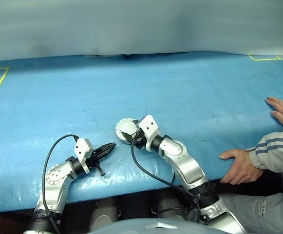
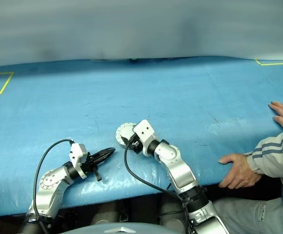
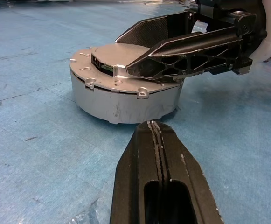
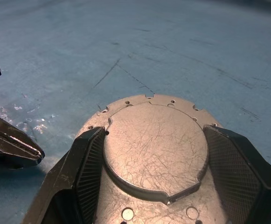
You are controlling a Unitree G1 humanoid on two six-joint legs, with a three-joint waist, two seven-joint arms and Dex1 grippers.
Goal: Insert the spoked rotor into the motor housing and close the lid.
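A: Two grippers are at work near the front edge of the blue table (image 1: pixel 190 92), yes? How do they stand?

B: The left gripper (image 1: pixel 111 146) has its black fingers pressed together and holds nothing. It lies low over the table, just beside the motor housing (image 3: pixel 126 95), and does not touch it. The right gripper (image 4: pixel 149 154) has its jaws spread wide, one finger on each side of the housing's top. From the right wrist view the pads seem to sit against the rim, but whether they really press it, this cannot be told for sure.

A: And where is the housing?

B: It stands flat on the table, close to the front edge and roughly at its middle, between the two arms.

A: How far is the task?

B: It looks nearly finished. The lid (image 4: pixel 156 147) lies down on the housing with its plain scratched grey face up, and from the side only a thin seam goes around. So the spoked rotor is probably inside already, though this is a judgement.

A: What is left?

B: Maybe only to let go and take the right arm away, or to press once more if the lid is not fully seated.

A: Anything else?

B: A person's hand (image 1: pixel 239 165) rests on the front edge, toward the right corner, well apart from the housing.
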